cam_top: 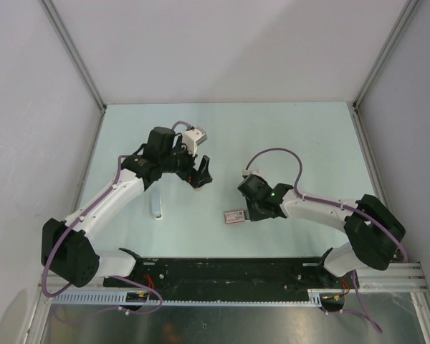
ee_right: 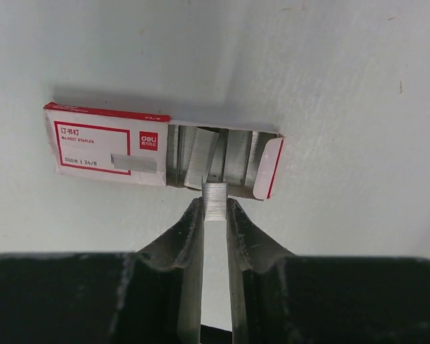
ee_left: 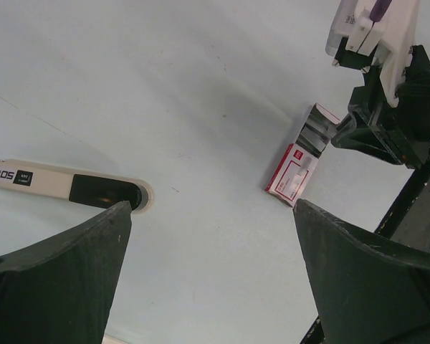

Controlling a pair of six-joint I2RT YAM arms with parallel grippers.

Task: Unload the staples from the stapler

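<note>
1. Right gripper [ee_right: 215,206]: jaws narrow, pinching 1 short staple strip [ee_right: 215,192] by its 2 flat sides, right at the open mouth of the staple box [ee_right: 107,147].
2. Box: red-and-white card, lying flat on the table [cam_top: 272,136], end flap folded out. More strips sit inside, loose and askew. It reads as a carton, not a stapler.
3. Left gripper [ee_left: 211,208]: jaws wide, nothing in them, well apart from the box. A white oblong tool [ee_left: 50,183] lies on the table near it. It may be the stapler, but I cannot tell.
4. Strip, judged: light, stiff, smooth metal, likely slippery. Glued staples may snap apart under twist or hard squeeze. Best hold is on the flat sides, mid-length, gently.
5. Box, judged: very light, thin card, crushes easily. It may drag along with a strip and could need pinning down.
</note>
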